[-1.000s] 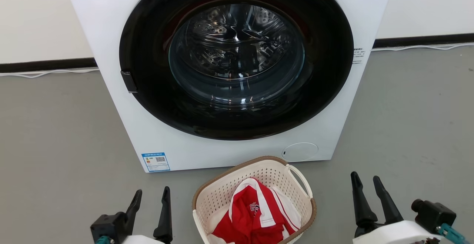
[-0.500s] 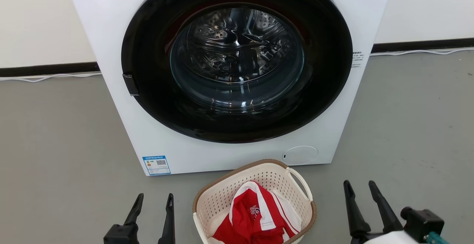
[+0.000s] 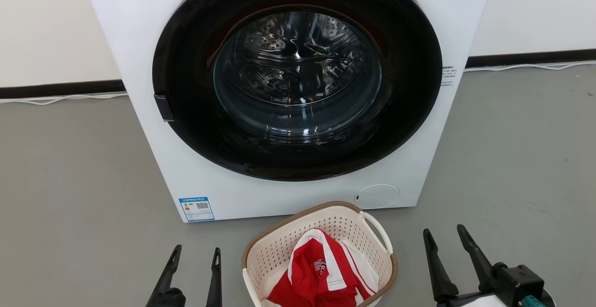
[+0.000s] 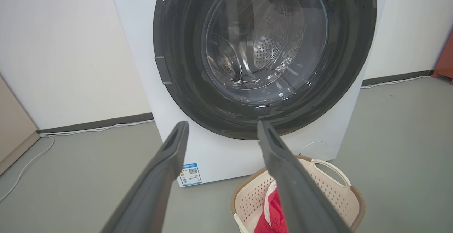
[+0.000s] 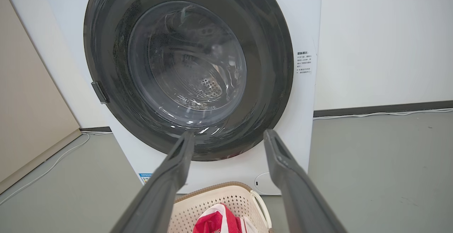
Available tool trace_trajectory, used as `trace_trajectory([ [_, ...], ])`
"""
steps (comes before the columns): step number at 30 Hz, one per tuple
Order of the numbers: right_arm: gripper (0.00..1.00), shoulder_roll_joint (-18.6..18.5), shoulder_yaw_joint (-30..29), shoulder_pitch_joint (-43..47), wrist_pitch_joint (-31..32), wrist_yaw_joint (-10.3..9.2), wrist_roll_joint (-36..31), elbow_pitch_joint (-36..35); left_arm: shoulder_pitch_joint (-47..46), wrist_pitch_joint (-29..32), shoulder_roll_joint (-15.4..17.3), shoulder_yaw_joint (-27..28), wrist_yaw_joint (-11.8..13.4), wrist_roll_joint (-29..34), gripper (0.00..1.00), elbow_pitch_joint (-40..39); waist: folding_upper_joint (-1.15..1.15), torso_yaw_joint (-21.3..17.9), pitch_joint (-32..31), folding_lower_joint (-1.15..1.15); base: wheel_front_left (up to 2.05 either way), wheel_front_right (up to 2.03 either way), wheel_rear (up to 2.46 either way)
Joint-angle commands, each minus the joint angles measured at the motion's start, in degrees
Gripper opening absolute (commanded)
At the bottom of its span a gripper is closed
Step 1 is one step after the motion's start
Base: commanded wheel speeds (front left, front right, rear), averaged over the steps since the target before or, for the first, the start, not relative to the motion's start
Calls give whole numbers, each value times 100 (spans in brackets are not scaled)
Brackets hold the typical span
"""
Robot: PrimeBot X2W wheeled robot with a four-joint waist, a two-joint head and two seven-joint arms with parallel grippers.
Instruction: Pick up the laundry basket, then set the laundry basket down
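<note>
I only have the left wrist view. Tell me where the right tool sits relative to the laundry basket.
Observer: In the head view, the right tool is open, to the right of the laundry basket and not touching it.
Operator: Now give me the left tool's place as the head view shows it.
Observer: The left tool is open, to the left of the laundry basket, with a gap between them.
</note>
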Motion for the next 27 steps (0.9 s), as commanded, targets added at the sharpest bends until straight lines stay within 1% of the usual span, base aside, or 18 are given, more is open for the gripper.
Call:
trace_trajectory([
  [1,100,-58,160,-84,-79,41,-47,-156,-138,-78,-25,202,36,61,100,-168,0,-1,4,0,0,0,0],
  [27,100,-58,114,-134,-79,41,-50,-153,-167,-78,-137,381,-70,135,100,-110,0,0,131,0,0,0,0],
])
